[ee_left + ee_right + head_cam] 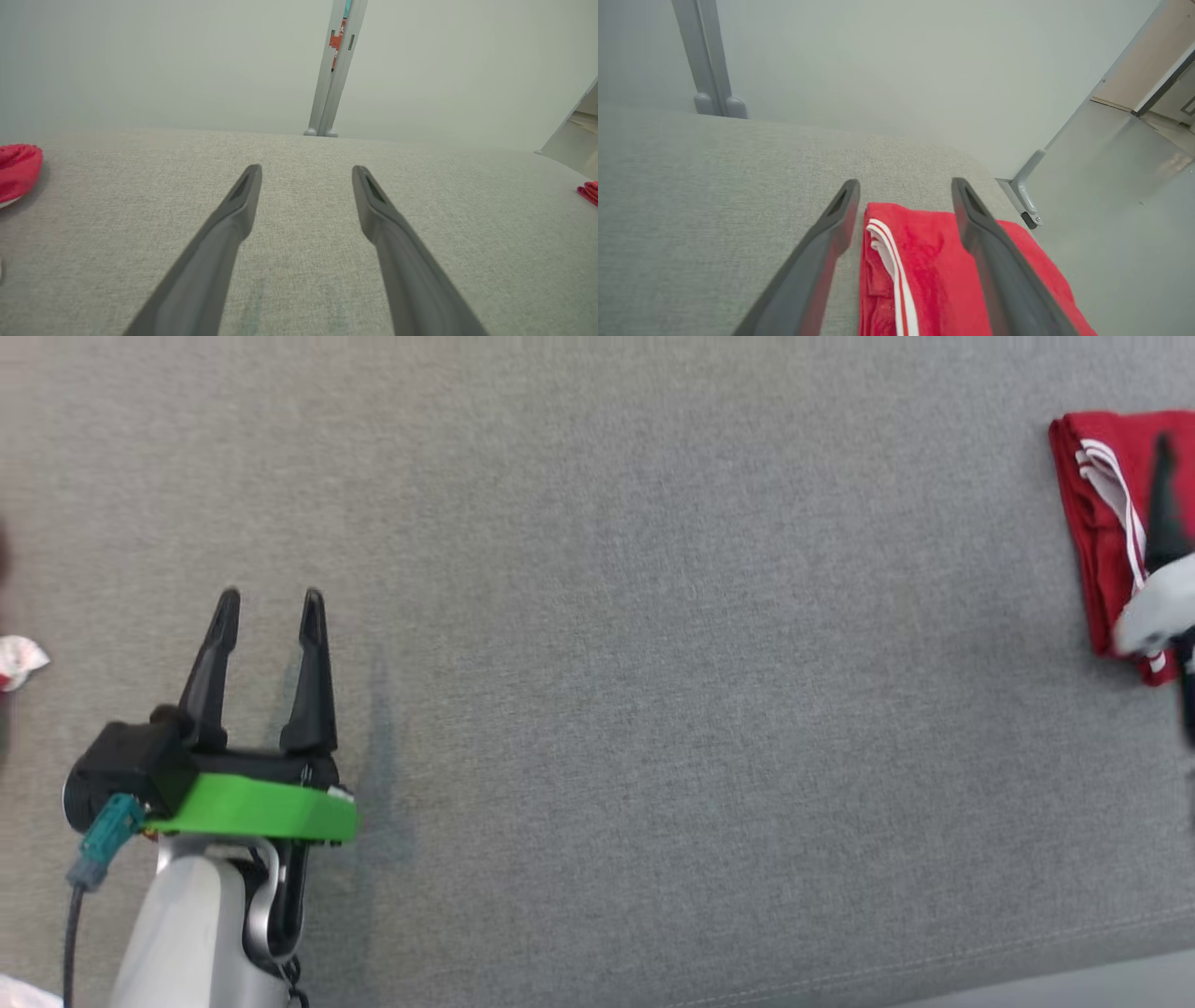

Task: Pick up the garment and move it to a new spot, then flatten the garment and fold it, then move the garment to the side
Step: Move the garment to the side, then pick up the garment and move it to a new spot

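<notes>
1. Garment [1106, 523]: red w/ white stripes, folded into a compact oblong, lying flat on the grey fabric surface [653, 663] at its far right side, close to the surface's right edge.
2. R wrist view: garment [934, 270] sits near the surface's [714, 196] rounded right corner, white stripe along its left fold.
3. Right gripper [906, 183]: released, fingers spread wide, nothing clamped. One finger is above the garment, the other above bare surface just beside the garment's left fold.
4. Head view: one dark finger [1163, 513] of the R gripper, blurred, is over the garment at the surface's right side. Can't tell if it touches the cloth.
5. Left gripper [271, 595]: released too, fingers apart and holding nothing, over the surface's left part, well apart from the garment.
6. L wrist view: L gripper [307, 169] is above bare surface [303, 224]. A sliver of the garment [589, 192] shows at the surface's right.
7. Pink-red cloth item [18, 170] lies at the surface's left side; in the head view it's a small crumpled scrap [19, 661].
8. Grey post [334, 70] stands behind the surface's far edge.
</notes>
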### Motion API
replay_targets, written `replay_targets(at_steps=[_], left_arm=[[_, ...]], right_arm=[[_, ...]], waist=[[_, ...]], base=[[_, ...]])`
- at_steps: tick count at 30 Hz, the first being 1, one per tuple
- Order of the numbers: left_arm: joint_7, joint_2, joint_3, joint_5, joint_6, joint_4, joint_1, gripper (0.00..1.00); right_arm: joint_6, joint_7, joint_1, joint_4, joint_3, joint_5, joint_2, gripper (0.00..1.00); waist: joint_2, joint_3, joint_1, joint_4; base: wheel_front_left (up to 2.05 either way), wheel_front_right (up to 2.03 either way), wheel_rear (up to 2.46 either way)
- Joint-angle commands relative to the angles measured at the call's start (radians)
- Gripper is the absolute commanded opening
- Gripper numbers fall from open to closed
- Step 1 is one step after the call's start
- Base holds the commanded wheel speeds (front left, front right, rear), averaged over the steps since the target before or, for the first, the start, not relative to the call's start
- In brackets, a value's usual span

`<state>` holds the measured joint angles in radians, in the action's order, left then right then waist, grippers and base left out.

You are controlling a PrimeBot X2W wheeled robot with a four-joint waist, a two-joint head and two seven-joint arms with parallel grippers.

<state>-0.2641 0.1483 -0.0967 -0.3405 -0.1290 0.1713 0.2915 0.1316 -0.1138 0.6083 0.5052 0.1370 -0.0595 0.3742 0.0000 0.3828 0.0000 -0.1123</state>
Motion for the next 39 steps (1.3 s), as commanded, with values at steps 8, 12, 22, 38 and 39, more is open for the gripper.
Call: replay_targets(at_steps=[8,12,22,38,39], left_arm=[[0.000,-0.028,0.033,0.001,-0.002,0.056,-0.101,1.00],[0.000,-0.045,0.060,0.006,-0.002,0.075,-0.133,1.00],[0.000,-0.068,0.063,0.018,-0.002,0.113,-0.174,1.00],[0.000,-0.076,0.071,0.018,-0.002,0.154,-0.191,1.00],[0.000,-0.076,0.070,0.017,-0.002,0.157,-0.191,1.00]], right_arm=[[-0.002,-0.054,-0.230,-0.148,-0.069,-0.087,-0.125,1.00],[-0.002,-0.037,-0.313,-0.211,-0.085,-0.101,-0.160,1.00],[-0.002,0.004,-0.456,-0.312,-0.023,-0.074,-0.229,1.00],[-0.002,0.045,-0.522,-0.352,-0.062,-0.071,-0.236,1.00],[-0.002,0.044,-0.521,-0.351,-0.067,-0.071,-0.238,1.00]], waist=[[0.0000,-0.211,0.0000,0.087],[0.0000,-0.263,0.0000,0.095],[0.0000,-0.336,0.0000,0.114],[0.0000,-0.365,0.0000,0.103],[0.0000,-0.366,0.0000,0.104]], base=[[0.00,0.00,0.00],[0.00,0.00,0.00],[0.00,0.00,0.00],[0.00,0.00,0.00],[0.00,0.00,0.00]])
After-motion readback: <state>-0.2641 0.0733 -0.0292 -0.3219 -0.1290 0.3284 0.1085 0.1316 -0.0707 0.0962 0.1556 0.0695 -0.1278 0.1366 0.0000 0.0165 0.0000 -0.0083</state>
